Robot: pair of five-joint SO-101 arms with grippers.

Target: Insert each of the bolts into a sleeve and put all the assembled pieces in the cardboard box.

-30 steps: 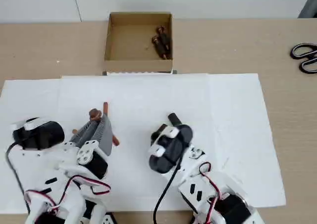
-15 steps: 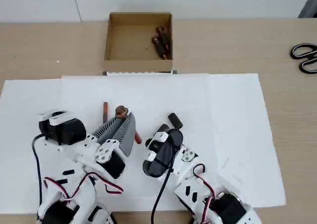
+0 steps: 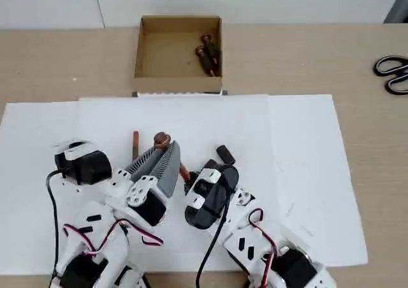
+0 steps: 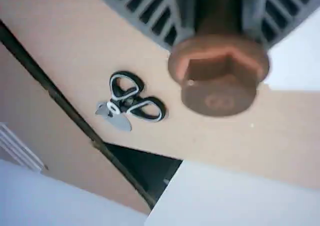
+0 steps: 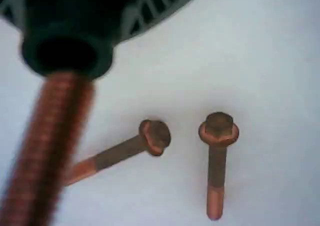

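Clearance about the two pincers. The left pincer (image 3: 163, 148), closed on a bolt (image 3: 161, 139), and the right pincer (image 5: 75, 6), closed on a sleeve (image 5: 65, 51), meet nearly tip to tip; I see only a narrow gap between them. Just beside the left pincer's outer finger lies a loose bolt (image 3: 136, 145); just ahead of the right pincer lies a spare sleeve (image 3: 224, 154). Beyond both, bare white sheet (image 3: 287, 129) runs to the near wall of the cardboard box (image 3: 178, 84). Inside, assembled pieces (image 3: 208, 53) crowd the side nearer the right pincer; the other side's floor is bare. Scissors (image 3: 392, 73) lie well off, outward of the right pincer.
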